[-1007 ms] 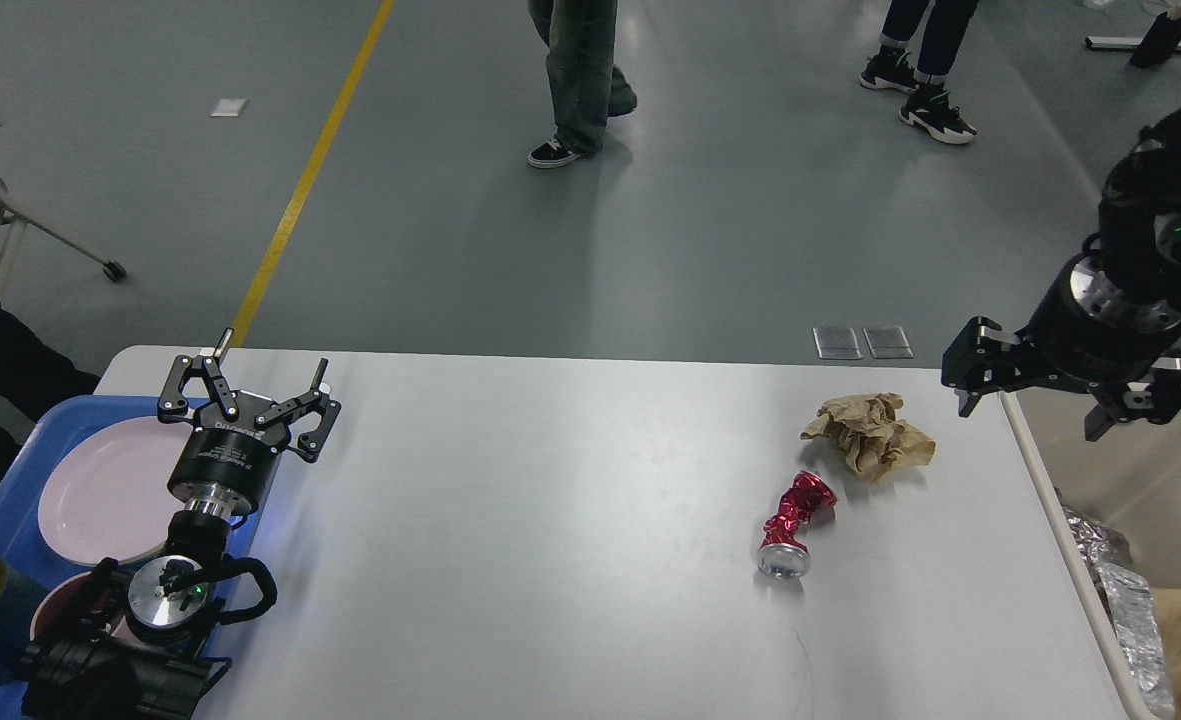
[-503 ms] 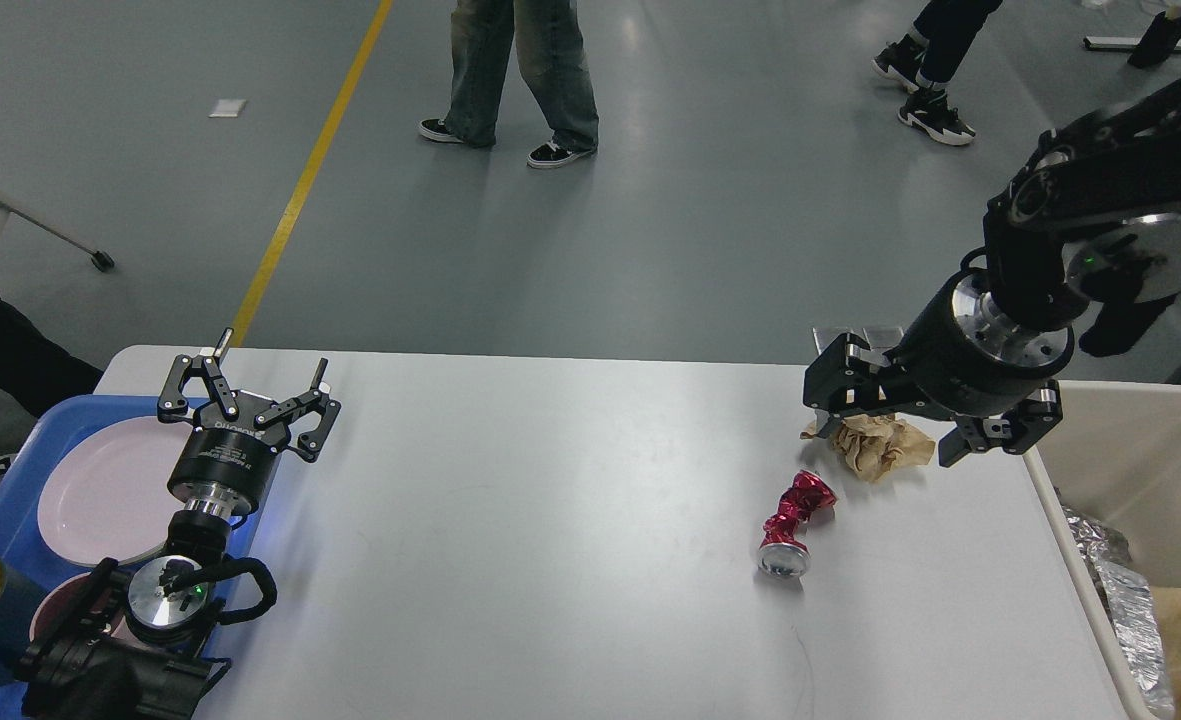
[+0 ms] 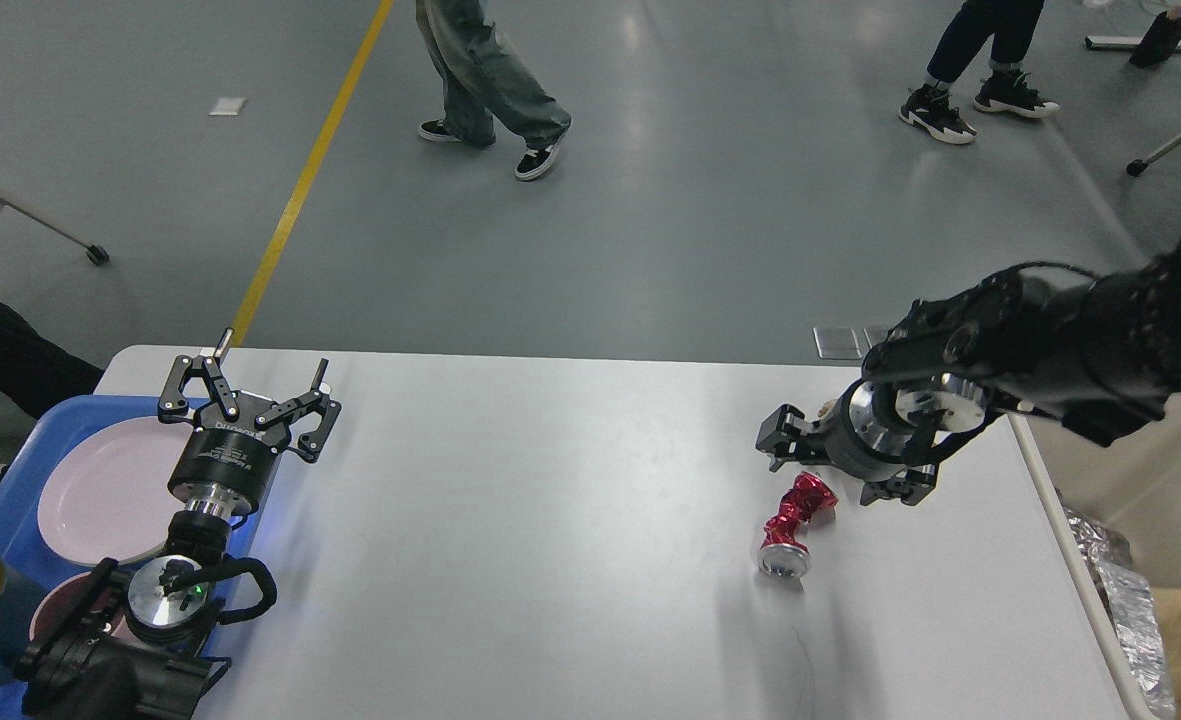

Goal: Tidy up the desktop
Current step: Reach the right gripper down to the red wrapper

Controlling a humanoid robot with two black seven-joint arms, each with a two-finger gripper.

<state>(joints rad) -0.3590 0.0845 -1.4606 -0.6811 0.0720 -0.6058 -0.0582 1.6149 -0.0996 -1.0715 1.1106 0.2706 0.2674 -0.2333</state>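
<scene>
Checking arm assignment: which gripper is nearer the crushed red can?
Right. The right gripper is open just above the crushed red can; the left gripper is open far across the desktop, by the blue tray.

right arm: swung in from over the bin at the tabletop's right edge and dropped low across the far right part of the desktop [image 3: 550,560]
right gripper [image 3: 835,470]: ended up just above the crushed red can [image 3: 795,525], fingers spread wide
brown paper wad: was in plain sight near the far right corner, got covered by the gripper, barely a sliver showing
people on the floor: kept walking, legs shifted
</scene>
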